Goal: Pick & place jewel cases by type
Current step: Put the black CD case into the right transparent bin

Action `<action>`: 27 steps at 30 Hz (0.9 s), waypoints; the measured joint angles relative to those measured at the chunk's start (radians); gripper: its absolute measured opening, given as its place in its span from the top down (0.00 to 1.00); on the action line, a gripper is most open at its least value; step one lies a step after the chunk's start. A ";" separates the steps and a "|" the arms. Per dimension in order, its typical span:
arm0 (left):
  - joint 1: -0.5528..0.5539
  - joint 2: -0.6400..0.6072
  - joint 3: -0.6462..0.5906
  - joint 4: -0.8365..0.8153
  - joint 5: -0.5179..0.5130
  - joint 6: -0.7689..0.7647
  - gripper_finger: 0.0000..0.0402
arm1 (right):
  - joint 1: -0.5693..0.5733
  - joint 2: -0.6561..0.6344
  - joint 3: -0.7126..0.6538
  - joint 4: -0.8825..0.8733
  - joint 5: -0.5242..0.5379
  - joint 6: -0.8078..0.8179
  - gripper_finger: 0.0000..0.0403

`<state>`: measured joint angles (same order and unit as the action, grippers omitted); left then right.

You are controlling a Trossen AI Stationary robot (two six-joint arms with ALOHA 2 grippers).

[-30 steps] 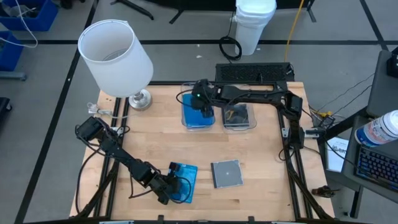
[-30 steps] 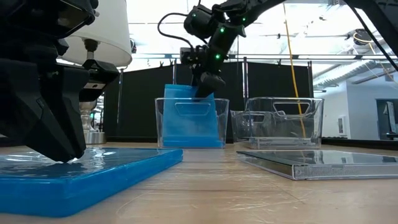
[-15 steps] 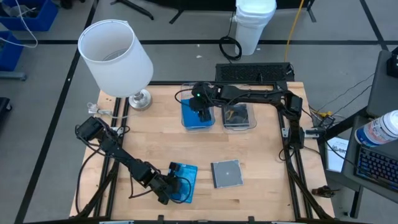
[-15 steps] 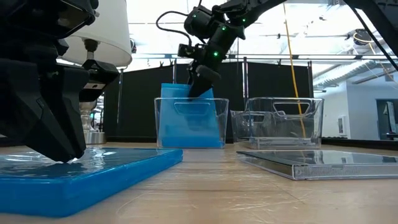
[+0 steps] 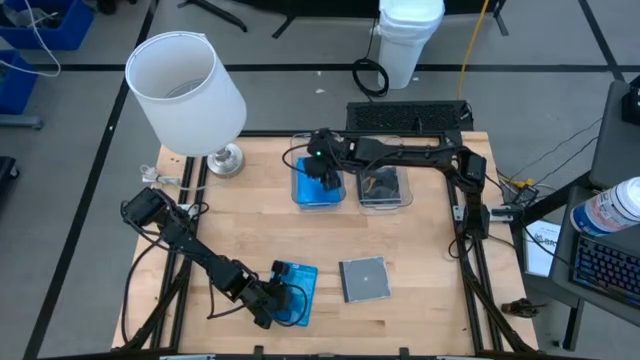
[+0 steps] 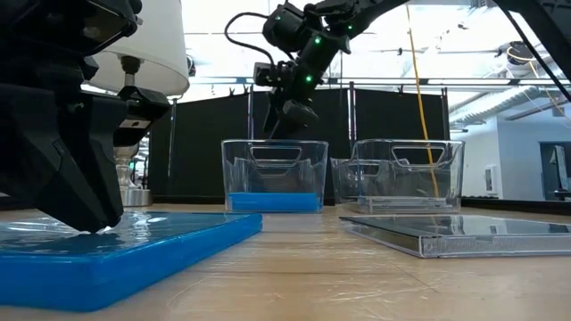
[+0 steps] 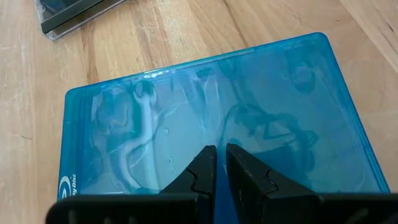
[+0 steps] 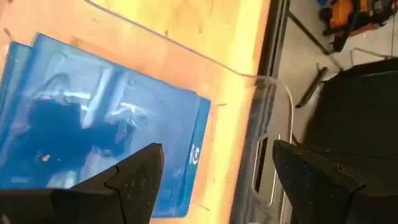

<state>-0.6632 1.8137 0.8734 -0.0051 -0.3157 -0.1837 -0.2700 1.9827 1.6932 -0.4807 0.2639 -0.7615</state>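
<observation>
A blue jewel case (image 5: 297, 290) (image 7: 211, 106) lies flat near the table's front edge, left of centre. My left gripper (image 5: 275, 303) (image 7: 216, 149) (image 6: 89, 225) is shut, its tips down on it. A grey jewel case (image 5: 363, 278) (image 6: 455, 234) lies flat to its right. At the back, my right gripper (image 5: 325, 172) (image 6: 284, 125) (image 8: 217, 149) hangs open above the left clear bin (image 6: 274, 152). Nothing is between its fingers. In that bin a blue jewel case (image 8: 106, 137) (image 6: 272, 201) lies flat on the floor, on top of another blue one. My left gripper rests its shut fingertips (image 7: 205, 155) on the blue case's top face (image 7: 214, 134), near the middle. The fingers slant down onto it from the table's left. The case lies flat on the table.
A second clear bin (image 5: 385, 187) (image 6: 401, 174) with dark content stands right of the first. A lamp with a white shade (image 5: 185, 80) stands at the back left. A keyboard (image 5: 408, 115) lies behind the bins. Bare wood lies between bins and cases.
The blue case that stood on edge in the left bin, under my right gripper, has fallen flat onto the bin's floor. My right gripper has stayed open above the bin.
</observation>
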 joint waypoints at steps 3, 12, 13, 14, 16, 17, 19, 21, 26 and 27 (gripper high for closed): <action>0.000 0.000 0.000 0.000 0.000 -0.001 0.88 | 0.003 0.000 0.000 0.019 0.001 -0.008 0.28; -0.001 0.000 0.000 -0.007 -0.003 -0.003 0.88 | 0.068 -0.095 0.000 -0.033 0.101 0.156 0.34; -0.001 0.000 0.000 -0.008 -0.004 -0.003 0.88 | 0.087 -0.116 0.000 -0.061 0.101 0.192 0.38; -0.001 0.000 0.000 -0.008 -0.006 -0.001 0.88 | 0.107 -0.139 0.000 -0.084 0.100 0.235 0.42; 0.000 0.000 0.000 -0.007 -0.008 0.002 0.88 | 0.155 -0.192 0.000 -0.160 0.087 0.312 0.54; 0.001 0.000 0.000 -0.007 -0.010 0.002 0.88 | 0.182 -0.217 0.001 -0.198 0.071 0.346 0.61; 0.001 0.000 0.000 -0.006 -0.024 0.002 0.88 | 0.245 -0.267 0.002 -0.276 0.051 0.413 0.76; 0.001 0.000 0.000 -0.002 -0.040 0.000 0.88 | 0.317 -0.314 0.002 -0.357 0.048 0.483 0.91; 0.002 0.002 -0.001 0.028 -0.052 -0.002 0.88 | 0.522 -0.415 0.002 -0.575 0.073 0.710 0.96; 0.002 0.002 -0.002 0.040 -0.052 -0.002 0.88 | 0.568 -0.426 0.002 -0.636 0.072 0.765 0.96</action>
<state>-0.6613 1.8158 0.8719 0.0350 -0.3678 -0.1860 0.2975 1.5572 1.6951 -1.1168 0.3359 0.0038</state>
